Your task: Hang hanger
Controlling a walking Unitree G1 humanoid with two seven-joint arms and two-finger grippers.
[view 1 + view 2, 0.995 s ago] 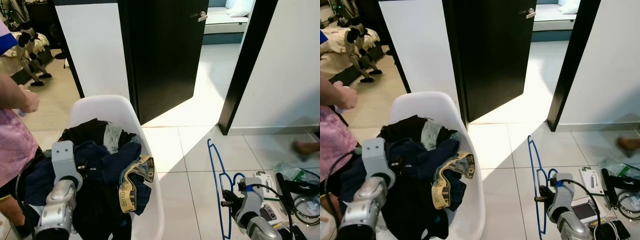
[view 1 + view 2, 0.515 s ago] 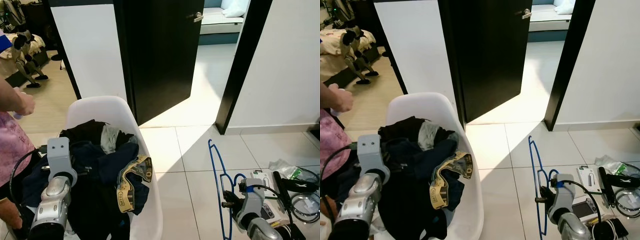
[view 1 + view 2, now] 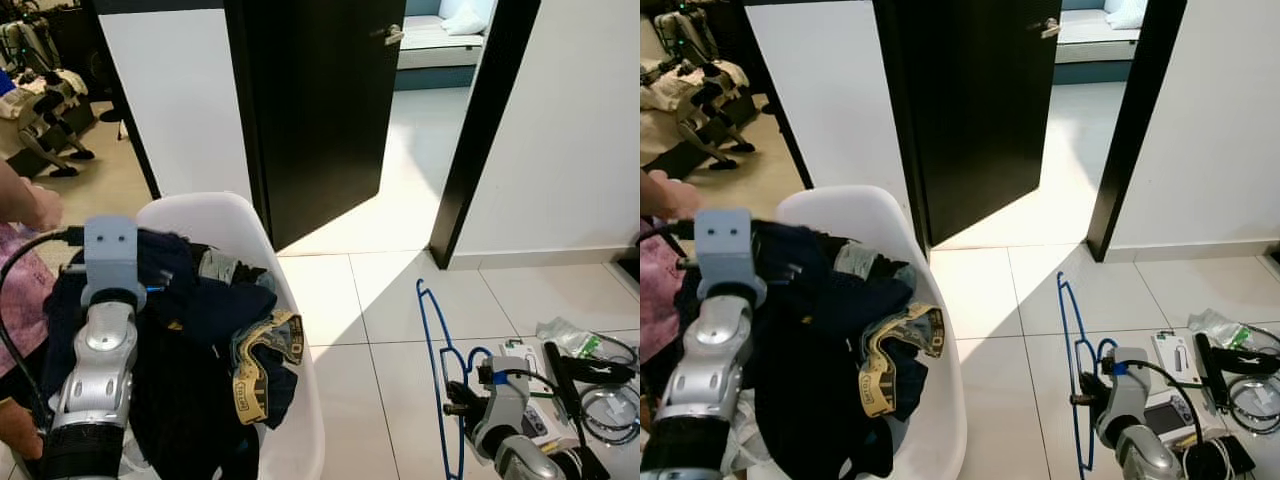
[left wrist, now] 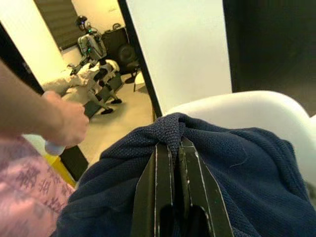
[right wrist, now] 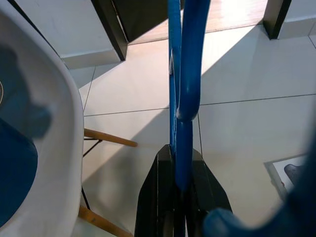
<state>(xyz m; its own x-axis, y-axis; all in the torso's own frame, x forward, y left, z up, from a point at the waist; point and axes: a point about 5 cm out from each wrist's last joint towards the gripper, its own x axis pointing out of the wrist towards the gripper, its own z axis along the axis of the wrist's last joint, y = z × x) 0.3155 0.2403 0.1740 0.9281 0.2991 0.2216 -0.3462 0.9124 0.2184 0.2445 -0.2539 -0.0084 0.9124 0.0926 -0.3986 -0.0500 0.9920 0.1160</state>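
Note:
A blue hanger (image 3: 431, 340) stands upright over the tiled floor at my right, and my right gripper (image 5: 174, 157) is shut on its upper part, by the hook. On my left, a white shell chair (image 3: 218, 214) holds a heap of dark clothes (image 3: 205, 350) with a yellow-patterned piece (image 3: 262, 356) at its right side. My left gripper (image 4: 173, 147) is shut on a fold of a navy knit garment (image 4: 239, 163), which it holds raised above the heap. The left wrist (image 3: 110, 250) hides the fingers in the eye views.
A person in a pink top stands at my far left, one hand (image 3: 30, 205) near the chair. An open black door (image 3: 310, 100) and a dark door frame (image 3: 480, 130) lie ahead. Cables and boxes (image 3: 580, 370) litter the floor at the right.
My left arm has risen and pulled the navy garment up out of the heap. The right gripper and hanger have stayed where they were.

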